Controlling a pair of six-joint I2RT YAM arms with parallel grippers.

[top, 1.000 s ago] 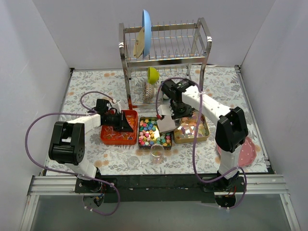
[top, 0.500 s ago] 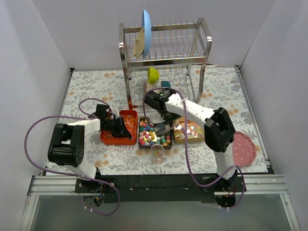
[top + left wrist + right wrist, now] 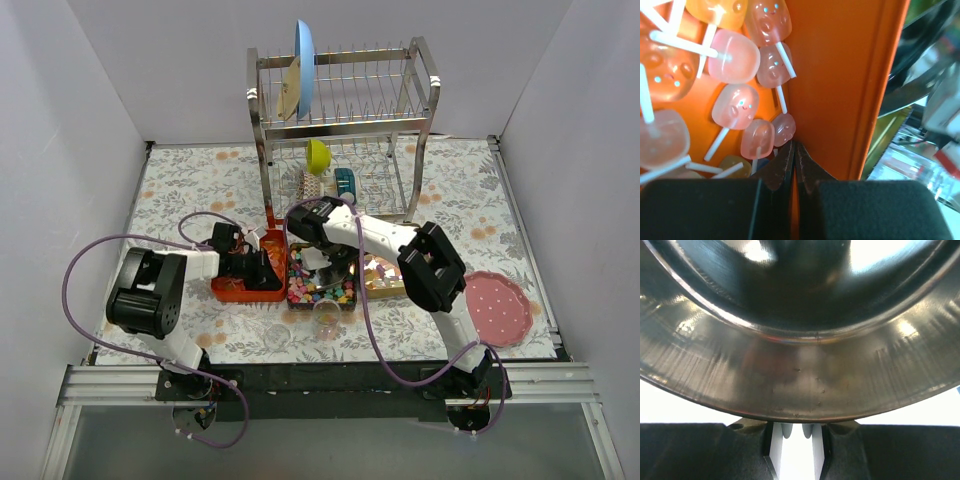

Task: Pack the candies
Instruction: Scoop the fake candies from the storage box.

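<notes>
The candies (image 3: 304, 291) are tiny mixed-colour lumps filling a dark rectangular tray (image 3: 291, 301) at the table's middle. A small clear glass (image 3: 325, 316) stands just in front of that tray. My right gripper (image 3: 322, 266) hangs low over the candy tray, shut on a shiny metal scoop (image 3: 800, 365) whose bowl fills the right wrist view; the gripper (image 3: 798, 432) shows below it. My left gripper (image 3: 262, 263) is shut inside the orange tray (image 3: 235, 291), beside its right wall; in the left wrist view the gripper (image 3: 794, 150) is beside that orange wall (image 3: 840, 90).
Pink and orange lollipops (image 3: 732, 57) lie in the orange tray. A gold tray (image 3: 388, 280) of wrapped sweets sits right of the candy tray. A second clear glass (image 3: 278, 336) stands near the front. A pink plate (image 3: 498, 308) lies right; a steel dish rack (image 3: 340, 130) stands behind.
My right arm has swung left with the scoop, from over the gold tray to low over the candy tray. My left gripper has stayed at the orange tray, shifting slightly right.
</notes>
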